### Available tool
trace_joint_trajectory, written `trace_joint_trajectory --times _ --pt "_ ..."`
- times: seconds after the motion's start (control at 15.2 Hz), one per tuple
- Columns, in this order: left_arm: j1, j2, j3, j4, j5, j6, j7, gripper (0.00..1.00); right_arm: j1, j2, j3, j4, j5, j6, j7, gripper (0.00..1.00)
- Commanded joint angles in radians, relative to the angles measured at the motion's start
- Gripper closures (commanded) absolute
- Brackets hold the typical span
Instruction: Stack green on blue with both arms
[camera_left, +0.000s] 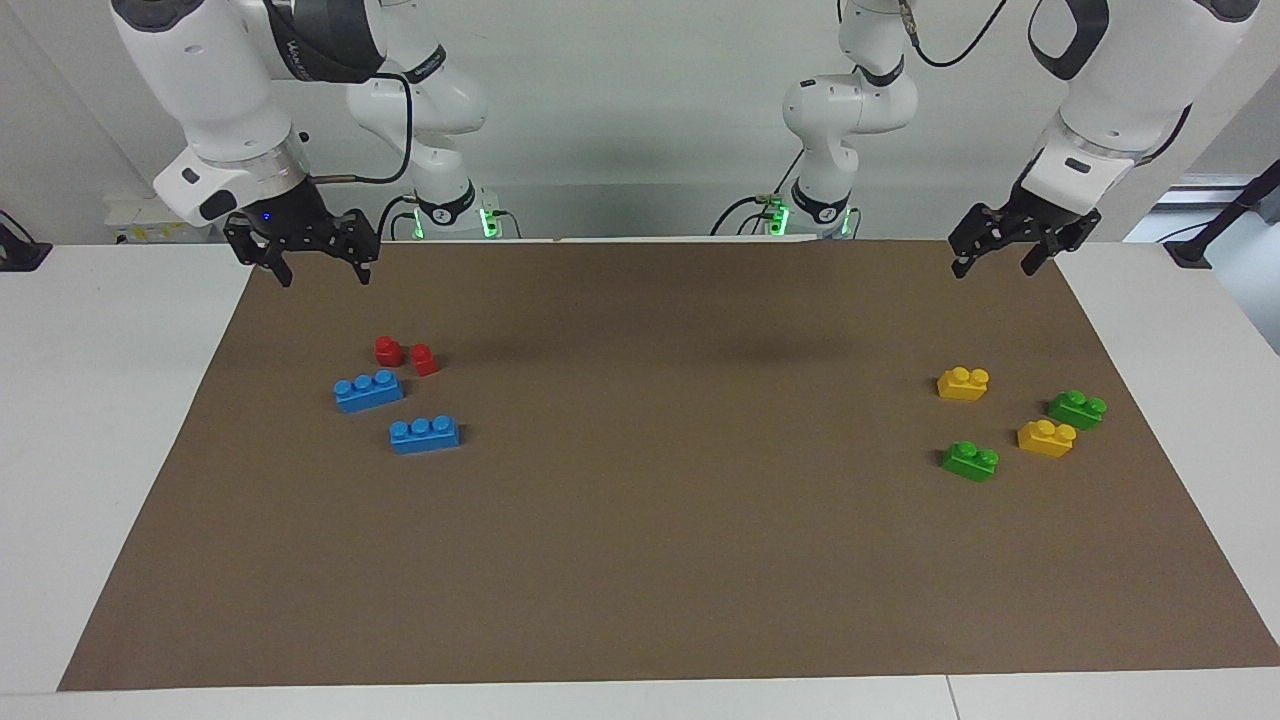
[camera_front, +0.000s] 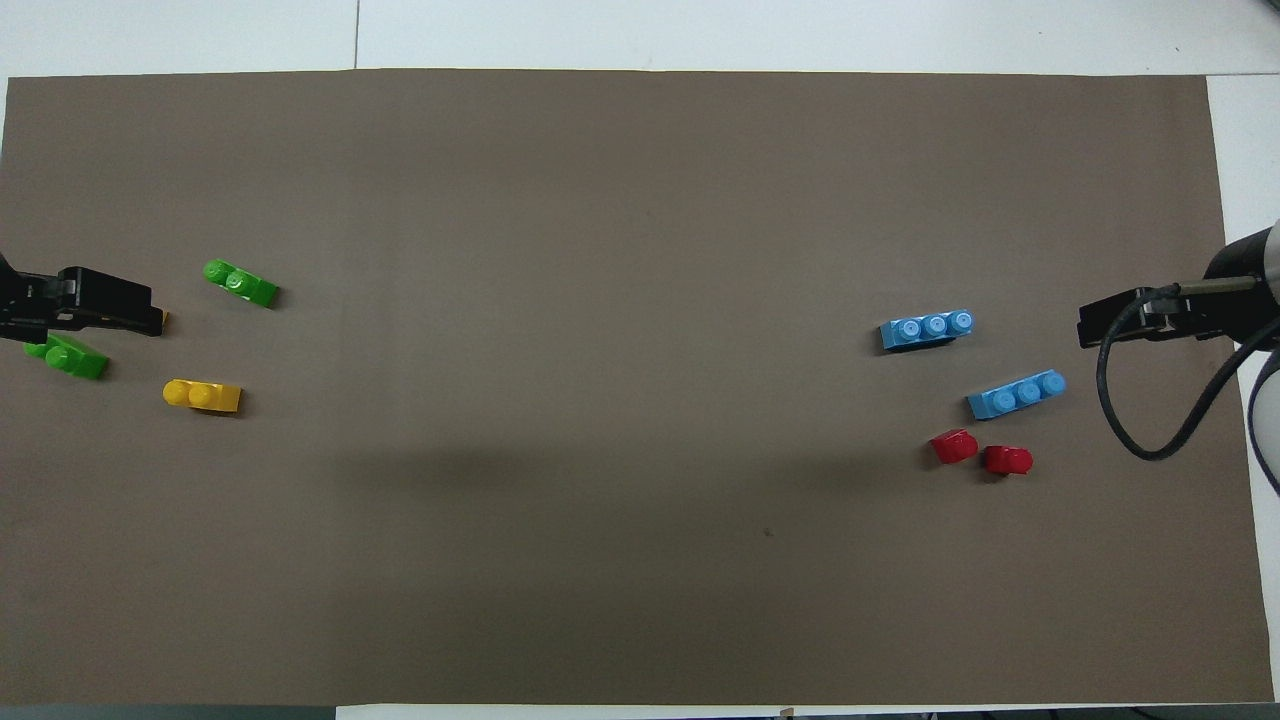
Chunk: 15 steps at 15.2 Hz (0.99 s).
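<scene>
Blue three-stud brick (camera_left: 425, 434) (camera_front: 927, 328) and green two-stud brick (camera_left: 970, 460) (camera_front: 240, 283) are seen farthest from the robots, well apart, toward opposite table ends. Twins of each, yellow bricks (camera_left: 963, 383) and red bricks (camera_left: 406, 355) lie alongside. Right gripper (camera_left: 323, 268) and left gripper (camera_left: 998, 262) are raised over the mat's (camera_left: 640, 560) short ends, jaws spread, apparently nothing held.

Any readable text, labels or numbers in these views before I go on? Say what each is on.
Right arm: lettering on its dark joint band, too blurred to read.
Arm bases: a round mark on each, too small to read.
Blue bricks, green bricks, brown mat: no text.
</scene>
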Motion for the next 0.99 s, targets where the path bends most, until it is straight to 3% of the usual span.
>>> trace_joint_trajectory --times 0.0,0.46,0.73,0.92 --pt "-0.008 -0.019 0.006 -0.008 -0.009 -0.007 0.015 0.0 -0.007 -0.015 0.005 -0.013 0.001 -0.016 -0.014 0.0" --pt "-0.007 -0.019 0.006 -0.01 -0.008 -0.003 0.015 0.0 -0.002 -0.012 0.005 -0.016 0.013 0.003 0.152 0.0" --pt "0.005 -0.019 0.008 -0.024 -0.009 0.032 0.015 0.0 -0.008 0.026 0.003 -0.019 0.099 0.072 0.529 0.01" --pt "0.008 -0.016 0.009 -0.045 -0.008 0.078 0.015 0.0 -0.016 0.082 0.0 -0.015 0.169 0.116 0.689 0.02"
